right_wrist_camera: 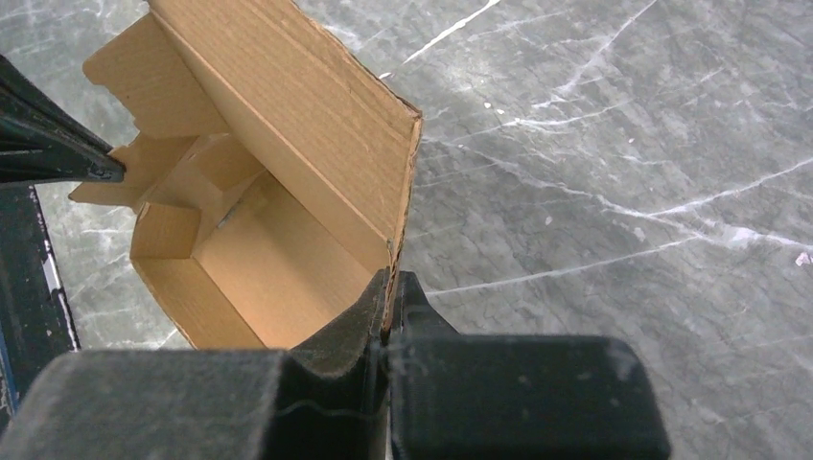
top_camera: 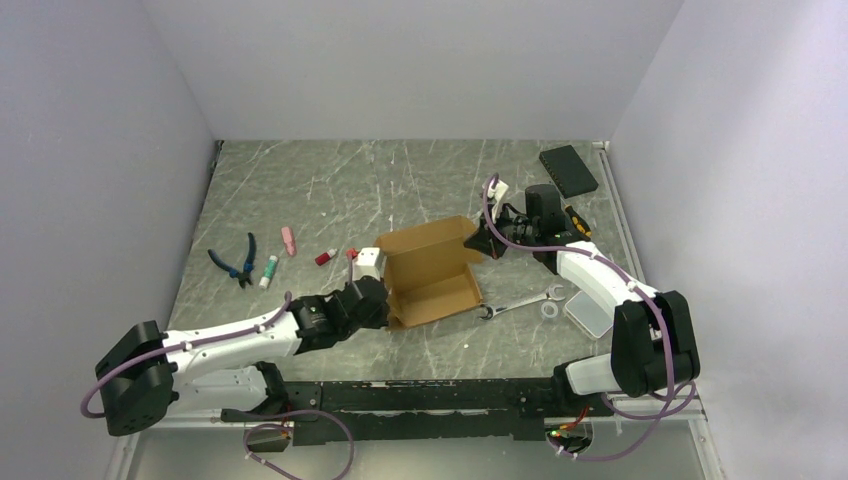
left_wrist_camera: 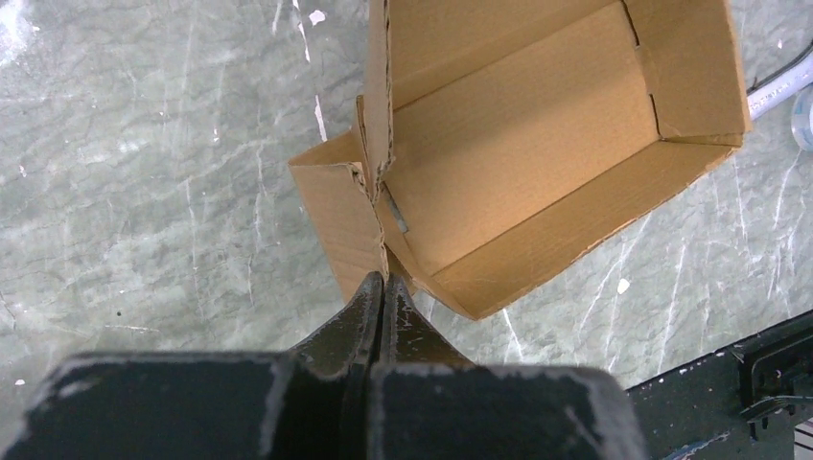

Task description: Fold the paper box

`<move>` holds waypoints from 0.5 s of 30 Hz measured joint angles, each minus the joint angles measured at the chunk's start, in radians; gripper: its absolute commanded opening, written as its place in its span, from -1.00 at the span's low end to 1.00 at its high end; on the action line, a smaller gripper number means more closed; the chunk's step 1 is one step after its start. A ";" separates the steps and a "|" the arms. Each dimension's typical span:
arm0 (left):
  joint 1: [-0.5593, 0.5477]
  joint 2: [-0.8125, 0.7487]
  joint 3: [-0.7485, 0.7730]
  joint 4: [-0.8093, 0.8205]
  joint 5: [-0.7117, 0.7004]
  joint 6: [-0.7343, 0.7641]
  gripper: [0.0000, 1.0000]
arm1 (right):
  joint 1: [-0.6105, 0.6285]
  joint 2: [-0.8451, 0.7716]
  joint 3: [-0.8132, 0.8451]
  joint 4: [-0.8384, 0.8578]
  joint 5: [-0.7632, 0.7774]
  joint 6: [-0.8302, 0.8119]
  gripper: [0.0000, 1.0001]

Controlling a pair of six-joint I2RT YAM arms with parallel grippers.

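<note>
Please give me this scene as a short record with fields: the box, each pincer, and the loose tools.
Box: paper box, partly folded, top open
Left pincer: shut on a flap at the box's left end
Right pincer: shut on a wall edge at its right end
Tools: wrench, pliers

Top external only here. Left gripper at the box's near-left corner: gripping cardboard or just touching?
Observer: Gripping. The left wrist view shows the left gripper shut on a flap edge of the paper box.
Operator: Right one?
Observer: Right wrist view: the right gripper is shut on the end edge of an upright side wall.
Operator: Left end closed up?
Observer: No. From the right wrist, the end flaps there stand splayed, not tucked.
</note>
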 measured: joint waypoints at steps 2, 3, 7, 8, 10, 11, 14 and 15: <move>0.001 -0.006 -0.009 0.011 0.005 0.001 -1.00 | 0.004 0.000 0.000 0.001 0.013 0.009 -1.00; 0.001 -0.010 -0.015 0.016 0.005 0.001 -1.00 | 0.005 0.000 0.000 0.002 0.018 0.013 -1.00; 0.001 -0.032 -0.049 0.029 0.005 -0.002 -1.00 | 0.008 0.004 0.000 0.003 0.046 0.037 -1.00; 0.001 -0.039 -0.060 0.032 0.005 -0.005 -1.00 | 0.009 0.005 0.000 0.004 0.053 0.045 -1.00; 0.001 -0.051 -0.075 0.037 0.005 -0.012 -1.00 | 0.010 0.007 0.000 0.004 0.065 0.056 -1.00; 0.001 -0.059 -0.085 0.043 0.005 -0.018 -1.00 | 0.010 0.007 0.000 0.004 0.068 0.061 -1.00; 0.002 -0.075 -0.109 0.063 0.006 -0.020 -1.00 | 0.010 0.008 0.000 0.004 0.073 0.070 -1.00; 0.002 -0.077 -0.114 0.069 0.006 -0.019 -1.00 | 0.011 0.008 0.000 0.004 0.074 0.071 -1.00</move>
